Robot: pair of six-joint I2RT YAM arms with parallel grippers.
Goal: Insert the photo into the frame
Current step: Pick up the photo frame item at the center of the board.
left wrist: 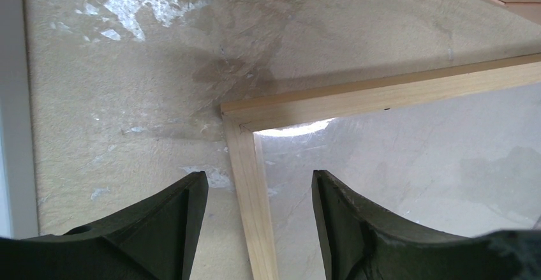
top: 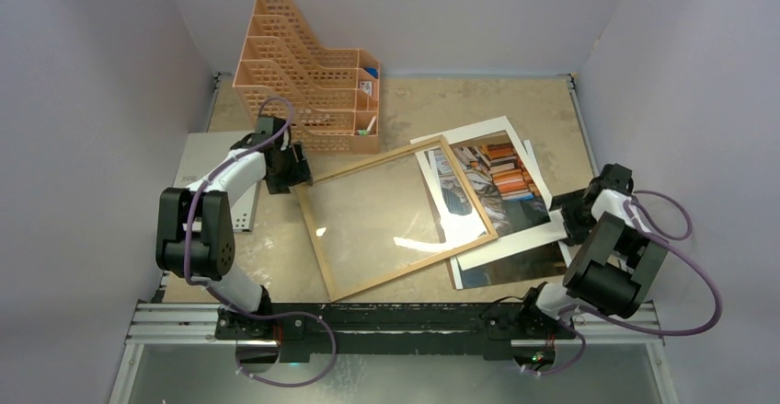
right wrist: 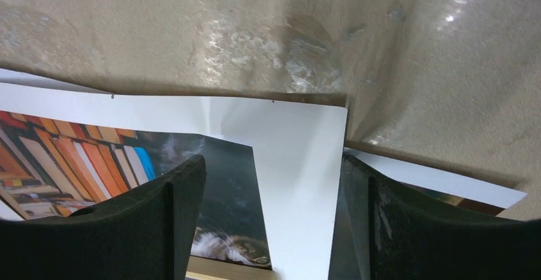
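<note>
The frame [top: 397, 220], thin light wood with a clear pane, lies flat at the table's middle. The photo [top: 492, 172], a cat among colourful books in a wide white border, lies face up partly under the frame's right side. My left gripper [top: 292, 167] is open at the frame's far left corner. In the left wrist view its fingers [left wrist: 159, 229] straddle the frame's side rail [left wrist: 250, 184] without touching it. My right gripper [top: 568, 213] is open at the photo's right edge. In the right wrist view it [right wrist: 273, 160] straddles the photo's white border corner [right wrist: 300, 146].
An orange lattice file organizer [top: 308, 77] stands at the back left, just beyond the left gripper. A grey box [top: 204, 160] lies at the left edge under the left arm. More sheets [top: 515, 261] stick out beneath the photo. Walls enclose the table on three sides.
</note>
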